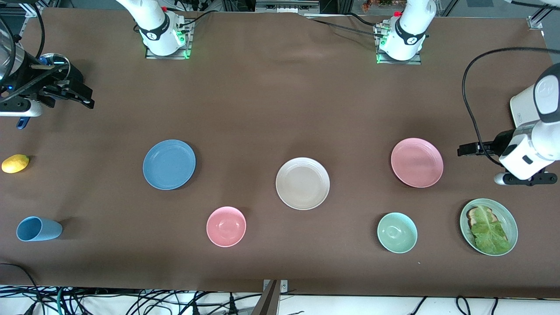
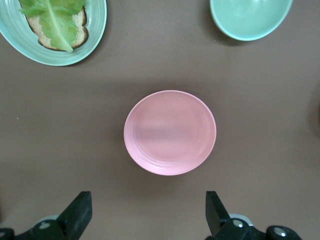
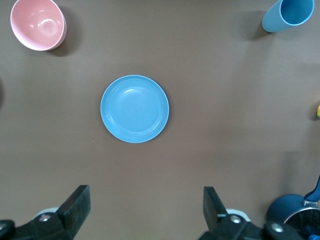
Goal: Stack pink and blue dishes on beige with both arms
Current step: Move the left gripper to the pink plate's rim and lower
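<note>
While nothing has yet been lifted, the task is judged to be at its very start, with the table (image 1: 271,100) carrying three plates set well apart in a row. The left arm (image 1: 531,131) is seen raised at its own end of the table, and the right arm (image 1: 26,87) at the opposite end; neither is touching anything. The beige plate (image 1: 302,183) is found at the middle of the row and is bare. The pink plate (image 1: 417,162) lies toward the left arm's end, the blue plate (image 1: 169,164) toward the right arm's end. The left hand (image 2: 149,212) is held wide and empty, with the pink plate centred in its wrist view; the right hand (image 3: 145,210) is likewise spread wide and empty, with the blue plate framed the same way.

A descent of each hand to its plate's rim is called for next, since flat plates offer only the edge to pinch. One plate must be carried to the beige one first, so that the arms are not crossed over the middle. A green plate with toast and lettuce (image 1: 488,226), two bowls, a cup and a lemon are to be left alone.
</note>
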Motion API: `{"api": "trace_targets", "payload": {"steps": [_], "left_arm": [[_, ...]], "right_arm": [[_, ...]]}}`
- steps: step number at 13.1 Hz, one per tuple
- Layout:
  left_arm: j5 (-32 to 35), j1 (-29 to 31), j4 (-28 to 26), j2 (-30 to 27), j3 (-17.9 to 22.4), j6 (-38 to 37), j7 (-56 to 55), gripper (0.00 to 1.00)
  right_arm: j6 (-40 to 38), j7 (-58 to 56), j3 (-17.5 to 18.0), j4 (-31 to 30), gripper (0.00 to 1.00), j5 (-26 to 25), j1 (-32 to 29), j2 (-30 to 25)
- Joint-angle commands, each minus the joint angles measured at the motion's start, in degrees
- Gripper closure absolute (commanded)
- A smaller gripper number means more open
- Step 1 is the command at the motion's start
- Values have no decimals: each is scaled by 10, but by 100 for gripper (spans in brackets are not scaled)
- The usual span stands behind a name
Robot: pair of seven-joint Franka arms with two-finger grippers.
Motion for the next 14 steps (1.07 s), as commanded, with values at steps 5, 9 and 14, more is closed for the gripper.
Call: {"api": "trace_targets", "payload": {"steps": [5, 9, 14], "left_arm": [[16, 29, -107, -7, -1, 112, 71, 0], [15, 44, -254, -47, -5, 260, 101, 0], [14, 44, -322, -24, -6, 341, 101, 0]], "right_arm": [[1, -2, 1, 11, 0, 3, -2, 4], [1, -1, 1, 11, 0, 3, -3, 4], [1, -1, 1, 11, 0, 3, -3, 4]]}}
